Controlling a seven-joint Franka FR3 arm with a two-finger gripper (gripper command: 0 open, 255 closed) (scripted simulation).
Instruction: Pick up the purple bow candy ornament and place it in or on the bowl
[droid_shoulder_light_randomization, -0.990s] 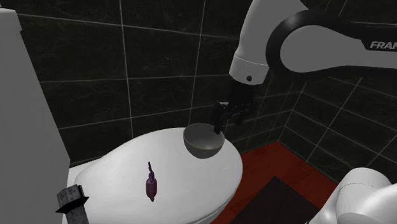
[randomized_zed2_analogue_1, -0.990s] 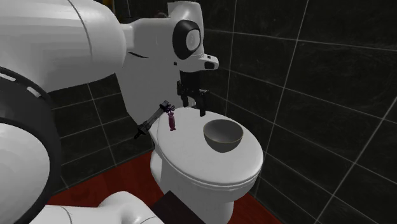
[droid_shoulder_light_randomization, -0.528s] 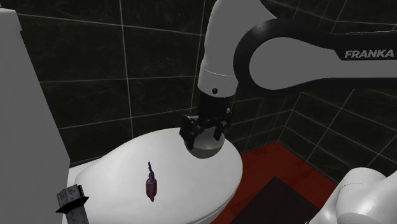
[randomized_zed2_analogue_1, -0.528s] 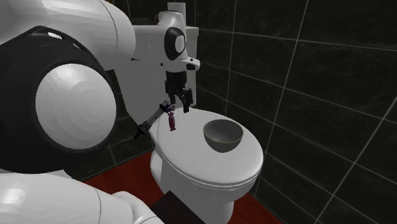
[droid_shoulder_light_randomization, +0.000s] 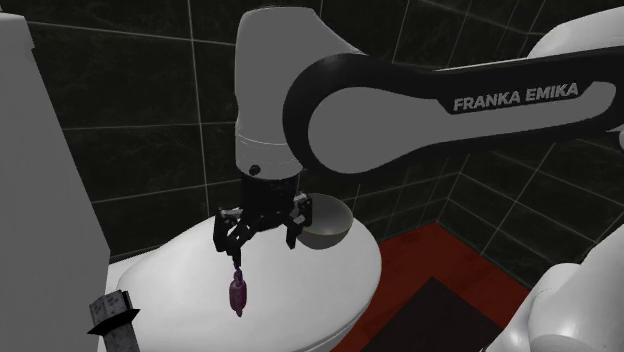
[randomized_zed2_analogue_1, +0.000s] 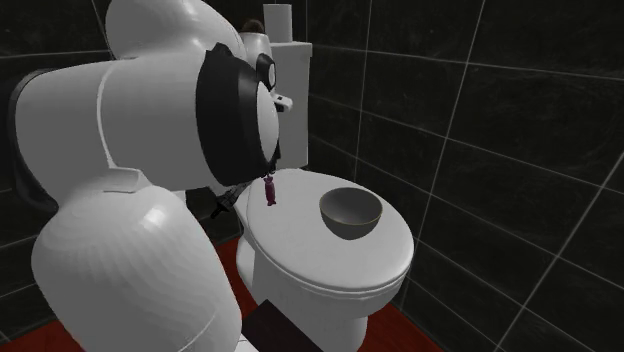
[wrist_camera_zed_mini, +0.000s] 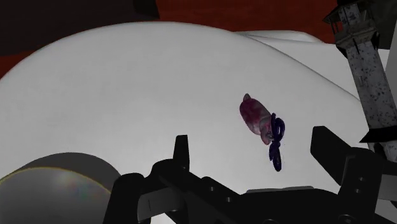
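Currently your end effector (wrist_camera_zed_mini: 254, 145) hangs with its fingers spread, close above the ornament (wrist_camera_zed_mini: 257, 119); no contact that I can make out. The ornament has a small purple candy body with a dark bow at one end. It lies flat on the white toilet lid (droid_shoulder_light_randomization: 320, 285), apart from the bowl (droid_shoulder_light_randomization: 326, 226).

Judgement: light, stiff, probably slick, and the bow is likely fragile. Take it across the plump middle, not the bow.

The lid is smooth and slightly domed, so expect the piece to skate if you nudge it. The grey bowl sits upright further back on the lid. Beyond are a red floor (droid_shoulder_light_randomization: 425, 250) and dark tiled walls (droid_shoulder_light_randomization: 150, 120).
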